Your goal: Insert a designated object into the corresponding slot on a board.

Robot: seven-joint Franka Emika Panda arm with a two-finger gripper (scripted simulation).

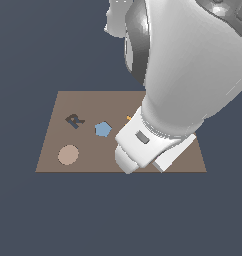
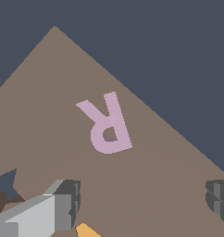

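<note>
The pale pink-lilac letter "R" block [image 2: 107, 125] lies flat on the brown board [image 2: 49, 92] in the wrist view, apart from my fingers. My gripper [image 2: 144, 201] is open and empty above the board, one fingertip [image 2: 67, 203] on one side and the other [image 2: 219, 196] far across. In the exterior view the arm hides the R block. The dark grey R-shaped slot [image 1: 75, 120] sits on the board [image 1: 93, 102] toward the exterior view's left. My gripper itself is visible at the end of the arm in that view.
A blue pentagon [image 1: 103, 129] lies next to the R slot, and a tan round piece [image 1: 68, 155] lies near the board's front left. An orange piece [image 1: 128, 118] peeks out beside the arm; it also shows in the wrist view [image 2: 86, 230]. A dark star-shaped recess [image 2: 5, 185] is near one finger.
</note>
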